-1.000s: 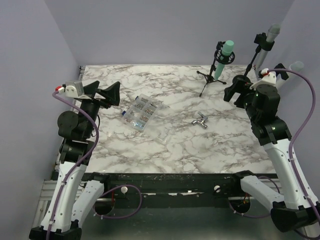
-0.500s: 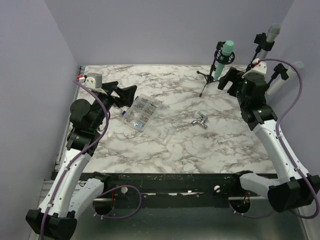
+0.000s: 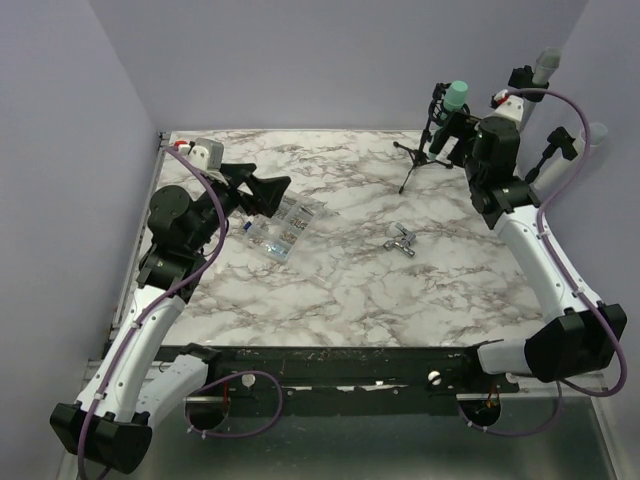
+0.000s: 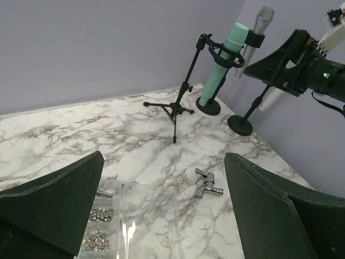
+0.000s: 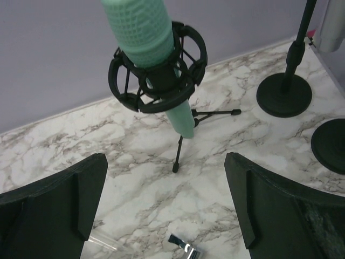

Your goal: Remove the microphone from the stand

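Observation:
A mint-green microphone (image 3: 456,97) sits tilted in a black shock mount (image 5: 157,81) on a small black tripod stand (image 3: 419,158) at the back right of the marble table. It also shows in the left wrist view (image 4: 223,60) and close up in the right wrist view (image 5: 146,28). My right gripper (image 3: 450,133) is open and empty, raised just right of the mount and apart from it; in its own view (image 5: 164,162) the jaws stand wide below the microphone. My left gripper (image 3: 264,190) is open and empty at the left, far from the stand, as its own view (image 4: 161,156) shows.
A clear plastic box of screws (image 3: 284,222) lies under my left gripper. A chrome tap (image 3: 400,240) lies mid-table. Two grey microphones on round-based stands (image 3: 544,66) (image 3: 590,132) stand at the far right, their bases (image 5: 284,95) close beside the tripod.
My right gripper has moved back-left, up to the green microphone. My left gripper has swung right and forward over the screw box. Both stayed open.

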You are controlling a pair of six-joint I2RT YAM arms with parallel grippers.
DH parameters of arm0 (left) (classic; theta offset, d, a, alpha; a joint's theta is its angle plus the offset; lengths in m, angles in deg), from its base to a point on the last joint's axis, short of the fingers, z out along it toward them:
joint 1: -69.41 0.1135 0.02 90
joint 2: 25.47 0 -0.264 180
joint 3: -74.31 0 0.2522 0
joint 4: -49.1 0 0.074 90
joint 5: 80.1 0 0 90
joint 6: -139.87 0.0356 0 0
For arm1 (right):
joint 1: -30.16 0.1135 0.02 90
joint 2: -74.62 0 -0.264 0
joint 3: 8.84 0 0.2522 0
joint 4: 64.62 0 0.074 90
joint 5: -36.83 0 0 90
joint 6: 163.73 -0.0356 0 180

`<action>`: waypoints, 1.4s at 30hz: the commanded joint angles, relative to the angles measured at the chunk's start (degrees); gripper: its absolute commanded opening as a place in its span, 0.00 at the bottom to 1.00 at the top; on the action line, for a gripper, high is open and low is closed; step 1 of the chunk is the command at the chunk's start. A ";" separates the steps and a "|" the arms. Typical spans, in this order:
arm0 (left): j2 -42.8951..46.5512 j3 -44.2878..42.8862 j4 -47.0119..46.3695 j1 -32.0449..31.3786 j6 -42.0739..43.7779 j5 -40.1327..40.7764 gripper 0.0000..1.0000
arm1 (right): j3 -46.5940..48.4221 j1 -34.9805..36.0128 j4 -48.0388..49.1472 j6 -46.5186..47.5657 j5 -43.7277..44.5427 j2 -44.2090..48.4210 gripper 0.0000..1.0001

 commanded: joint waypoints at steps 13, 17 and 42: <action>1.28 -0.81 -0.47 -0.36 0.43 -2.74 0.99 | 20.47 -0.37 3.65 9.08 7.15 -12.64 1.00; 1.30 -0.72 -0.31 -0.51 0.88 -2.31 0.98 | 23.57 -0.35 3.34 11.02 7.49 -16.34 0.99; 0.25 -0.52 0.30 -1.66 2.64 -0.68 0.99 | 27.57 -0.35 2.44 15.65 8.34 -25.04 0.62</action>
